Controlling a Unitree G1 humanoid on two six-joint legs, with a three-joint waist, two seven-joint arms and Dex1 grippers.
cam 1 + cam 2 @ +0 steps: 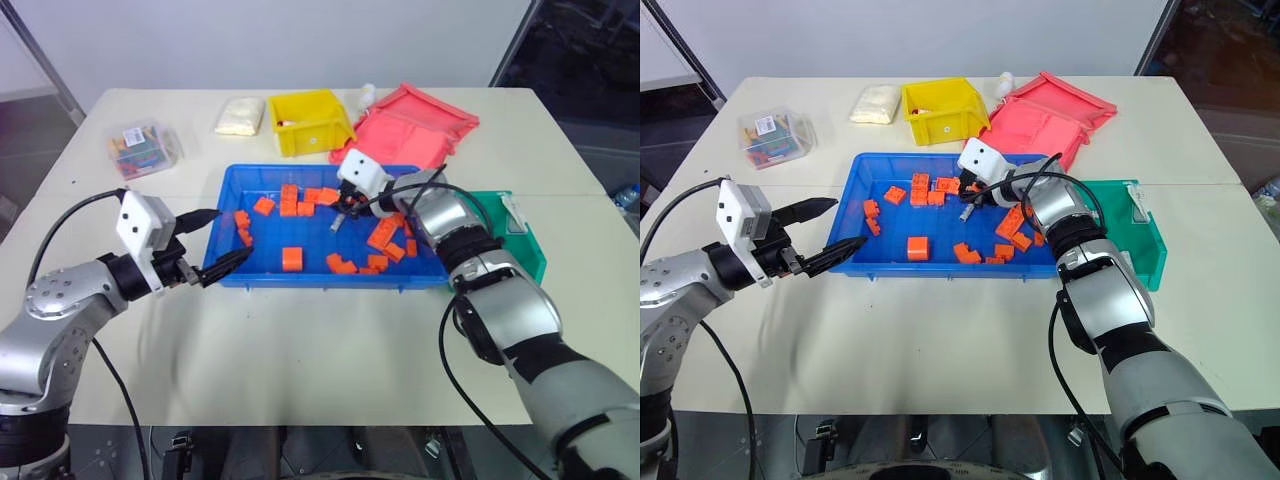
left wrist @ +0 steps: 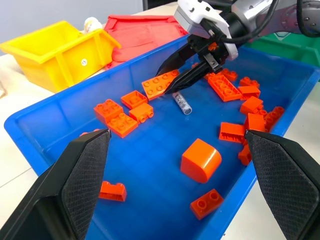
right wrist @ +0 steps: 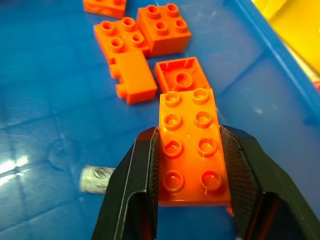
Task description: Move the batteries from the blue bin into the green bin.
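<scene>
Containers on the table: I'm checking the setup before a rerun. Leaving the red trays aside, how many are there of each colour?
Blue bin: 1
Yellow bin: 1
Green bin: 1
Clear box: 1
Total: 4

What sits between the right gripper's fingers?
An orange block, clamped between the right gripper's fingers, in the right wrist view; a battery lies beside.
</scene>
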